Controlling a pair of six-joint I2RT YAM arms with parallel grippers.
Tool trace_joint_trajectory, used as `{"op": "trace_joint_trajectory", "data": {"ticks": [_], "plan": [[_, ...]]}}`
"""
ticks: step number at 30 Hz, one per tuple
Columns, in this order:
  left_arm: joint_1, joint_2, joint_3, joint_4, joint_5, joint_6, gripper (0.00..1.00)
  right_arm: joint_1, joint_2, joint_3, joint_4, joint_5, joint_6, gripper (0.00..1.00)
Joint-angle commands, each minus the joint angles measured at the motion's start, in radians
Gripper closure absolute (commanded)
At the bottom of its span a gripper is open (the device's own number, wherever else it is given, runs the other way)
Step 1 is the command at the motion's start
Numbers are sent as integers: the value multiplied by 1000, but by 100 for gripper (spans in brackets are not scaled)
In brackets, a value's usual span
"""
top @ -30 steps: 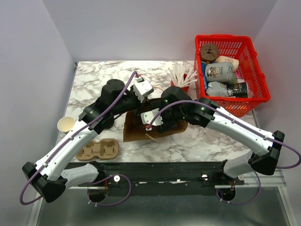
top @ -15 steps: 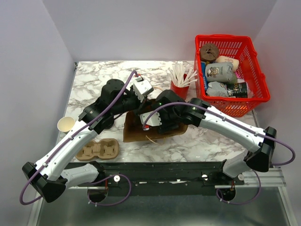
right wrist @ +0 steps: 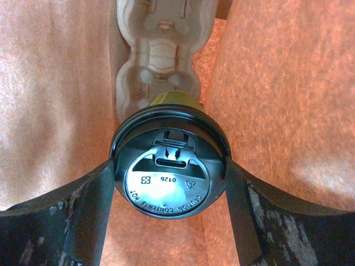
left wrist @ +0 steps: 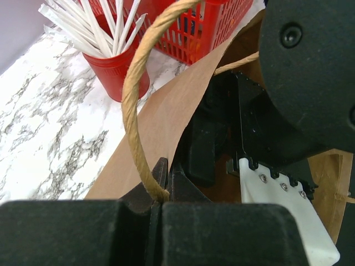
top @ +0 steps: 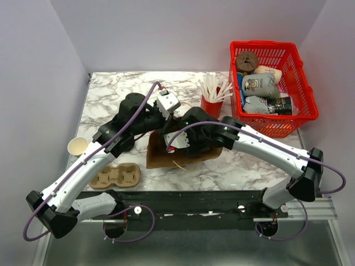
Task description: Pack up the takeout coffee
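Marble tabletop (top: 111, 91) underlying all. My right gripper (right wrist: 169, 166) is clasping the single takeout coffee (right wrist: 169, 188) at its lid, between my fingers, inside the one paper bag (right wrist: 55, 83); one pulp carrier (right wrist: 158, 50) is waiting just beyond. My left gripper (left wrist: 165, 185) is pinching one twine handle (left wrist: 132, 94), probably to hold the bag's mouth open.

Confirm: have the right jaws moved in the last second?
Yes. In the top view the right arm and its jaws moved down, further into the brown paper bag, holding the takeout coffee.
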State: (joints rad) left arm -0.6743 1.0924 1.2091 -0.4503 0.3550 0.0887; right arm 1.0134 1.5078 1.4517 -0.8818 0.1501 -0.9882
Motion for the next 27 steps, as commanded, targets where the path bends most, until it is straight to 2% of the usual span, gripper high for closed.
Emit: {"op": "trace_joint_trajectory", "data": {"ticks": [1,27], "plan": [[-7,1,27,28,45,-33,100,4,26,-16,41,8,2,99],[18,41,30,56,62,-38,100,-61,86,-42,135,8,-62,99]]}}
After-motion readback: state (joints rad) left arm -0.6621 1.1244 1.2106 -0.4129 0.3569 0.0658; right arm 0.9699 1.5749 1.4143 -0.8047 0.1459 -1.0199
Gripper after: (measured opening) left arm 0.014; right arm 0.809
